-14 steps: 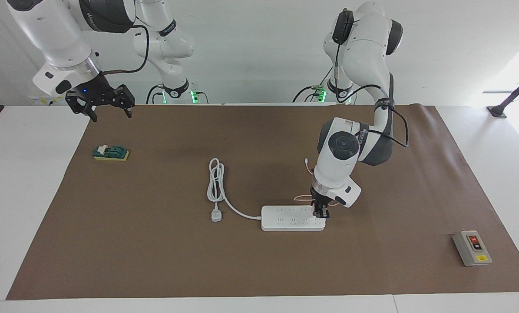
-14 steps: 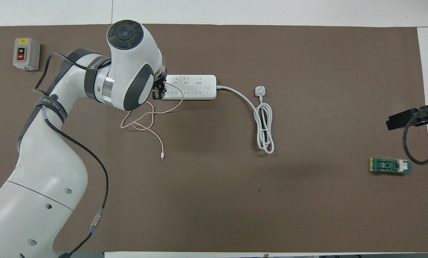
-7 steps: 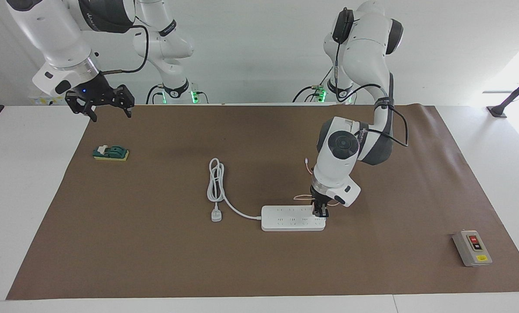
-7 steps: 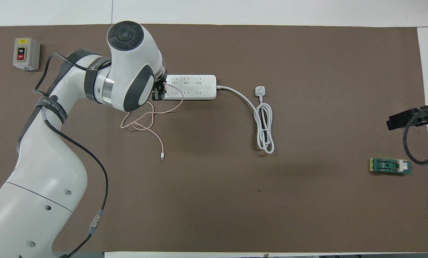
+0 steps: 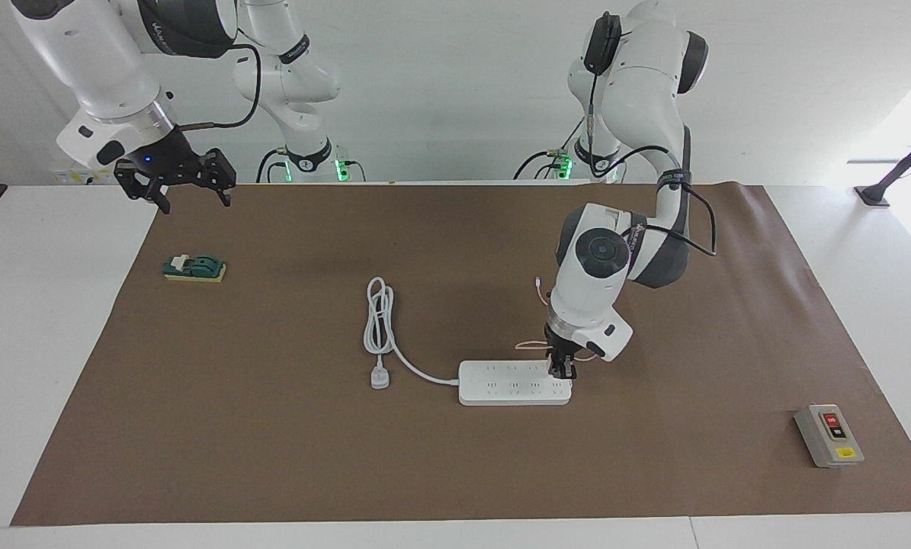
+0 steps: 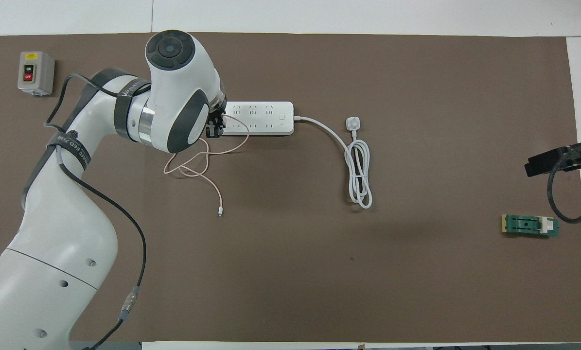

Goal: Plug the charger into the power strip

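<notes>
Charger (image 5: 562, 369) sits pinched in the left pincer (image 5: 562, 372), right at the end socket of the power strip (image 5: 512, 383), the end toward the left arm. Body is mostly hidden by the fingers, so I can't tell if the pins are seated or only resting on the socket face.

Handling guess: small hard plastic cube, very light, smooth sides, so it can twist in the grip if pushed off-axis. Best hold is on two flat opposing faces, low enough to keep it square, pins pointing straight down. Never the cable.

Cable (image 6: 207, 160) is thin, limp and pink, trailing from under the pincer in loose loops on the desk toward the robots. It adds no real drag but could snag a finger.

Strip is light too, a flat bar lying free on the desk; a hard push may slide or tip it. Its thick white cord (image 5: 380, 324) and plug lie away from the pincer, toward the right arm's end.

Right pincer (image 5: 188, 194) waits, spread wide, up over the desk edge above the green block (image 5: 194, 268).
</notes>
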Controlling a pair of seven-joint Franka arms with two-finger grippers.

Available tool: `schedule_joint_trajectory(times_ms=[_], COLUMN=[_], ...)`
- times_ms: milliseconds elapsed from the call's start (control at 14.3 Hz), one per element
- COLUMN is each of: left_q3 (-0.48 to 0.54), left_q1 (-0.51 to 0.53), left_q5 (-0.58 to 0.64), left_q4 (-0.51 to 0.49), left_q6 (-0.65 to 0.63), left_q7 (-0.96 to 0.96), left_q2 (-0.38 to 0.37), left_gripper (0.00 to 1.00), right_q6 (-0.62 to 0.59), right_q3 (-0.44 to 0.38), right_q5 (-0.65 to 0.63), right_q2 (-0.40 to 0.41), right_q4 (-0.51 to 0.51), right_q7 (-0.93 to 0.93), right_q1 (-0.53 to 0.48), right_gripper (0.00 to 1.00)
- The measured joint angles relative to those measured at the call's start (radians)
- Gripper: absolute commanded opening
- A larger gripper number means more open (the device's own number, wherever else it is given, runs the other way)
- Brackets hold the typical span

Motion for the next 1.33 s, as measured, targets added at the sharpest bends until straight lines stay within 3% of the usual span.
schedule_joint_trajectory(times_ms=[1332], left_q3=[-0.004], left_q1=[-0.001], left_q5=[0.0], left_q4=[-0.024], left_q6=[0.005], left_q7=[0.006], left_q2=[-0.005], left_gripper=[0.0], right_q6=[0.0], right_q3=[0.0], right_q5=[0.0], right_q2=[0.0], right_q4=[0.0], right_q7=[0.0], right_q1=[0.0], right_gripper=[1.0])
